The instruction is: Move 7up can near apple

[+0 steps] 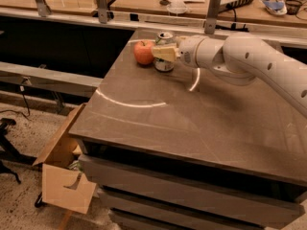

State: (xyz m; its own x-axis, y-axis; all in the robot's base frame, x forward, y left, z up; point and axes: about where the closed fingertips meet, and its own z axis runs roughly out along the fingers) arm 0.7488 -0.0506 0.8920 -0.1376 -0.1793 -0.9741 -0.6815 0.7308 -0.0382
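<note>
Silver-white 7up can with green markings (164,38) stands upright, released between the opening fingers of the beige two-finger gripper (164,53). It is at the far left of the grey-brown tabletop (192,123), just right of the round reddish apple (143,52). Placement is judged nearly done. The gripper should be backed off rightward so that neither is nudged.
</note>
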